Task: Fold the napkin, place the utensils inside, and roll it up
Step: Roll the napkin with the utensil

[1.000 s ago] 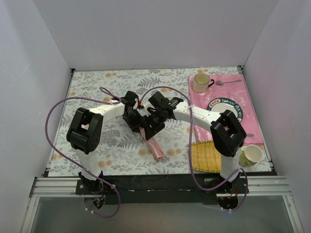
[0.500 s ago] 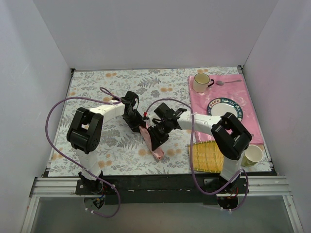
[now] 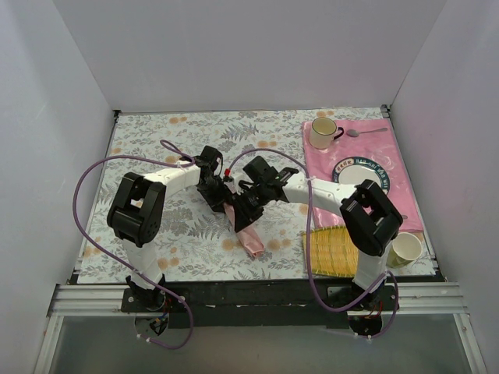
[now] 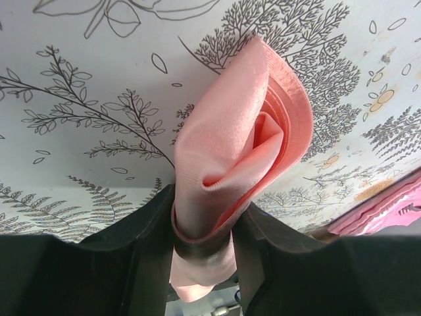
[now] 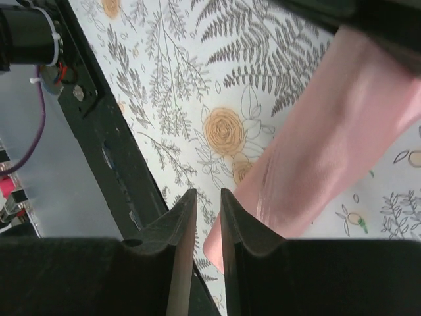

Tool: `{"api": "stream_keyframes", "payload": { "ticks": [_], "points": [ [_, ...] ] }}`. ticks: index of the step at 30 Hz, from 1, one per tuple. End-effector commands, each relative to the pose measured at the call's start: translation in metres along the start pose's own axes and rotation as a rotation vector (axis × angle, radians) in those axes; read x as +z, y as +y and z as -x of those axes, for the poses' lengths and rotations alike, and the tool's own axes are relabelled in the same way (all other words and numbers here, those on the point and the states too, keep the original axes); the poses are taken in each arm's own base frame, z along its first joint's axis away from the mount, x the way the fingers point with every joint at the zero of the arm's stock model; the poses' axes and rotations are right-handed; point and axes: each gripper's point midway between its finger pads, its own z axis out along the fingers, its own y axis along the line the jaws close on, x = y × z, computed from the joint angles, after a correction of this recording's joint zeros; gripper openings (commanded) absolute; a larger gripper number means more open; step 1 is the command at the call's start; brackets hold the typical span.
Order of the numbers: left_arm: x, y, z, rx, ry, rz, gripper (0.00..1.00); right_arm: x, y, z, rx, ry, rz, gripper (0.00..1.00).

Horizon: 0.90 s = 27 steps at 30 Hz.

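— Left of centre, the left gripper (image 4: 202,220) is clamped on the rolled napkin (image 4: 230,131).
— Beside it, the right gripper (image 5: 208,217): narrow gap, nothing in it, napkin alongside.
— Far right looks crowded: bamboo mat (image 3: 327,253), then plate (image 3: 341,168) and mug (image 3: 321,134) on the placemat (image 3: 405,199).
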Motion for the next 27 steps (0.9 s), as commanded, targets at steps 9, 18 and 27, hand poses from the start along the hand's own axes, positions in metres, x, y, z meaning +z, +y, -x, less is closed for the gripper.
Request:
{"api": "stream_keyframes", "payload": {
  "ticks": [9, 18, 27],
  "points": [
    [-0.016, -0.016, 0.01, 0.018, -0.032, -0.051, 0.44, 0.022, -0.03, 0.014, -0.019, -0.046, -0.052, 0.19],
    [-0.051, -0.023, 0.029, 0.004, -0.035, -0.16, 0.61, 0.017, -0.035, 0.011, -0.002, -0.086, -0.07, 0.13],
    [-0.11, -0.033, 0.053, -0.051, -0.111, -0.336, 0.68, 0.011, -0.02, 0.025, -0.012, -0.104, -0.026, 0.12]
  ]
}}
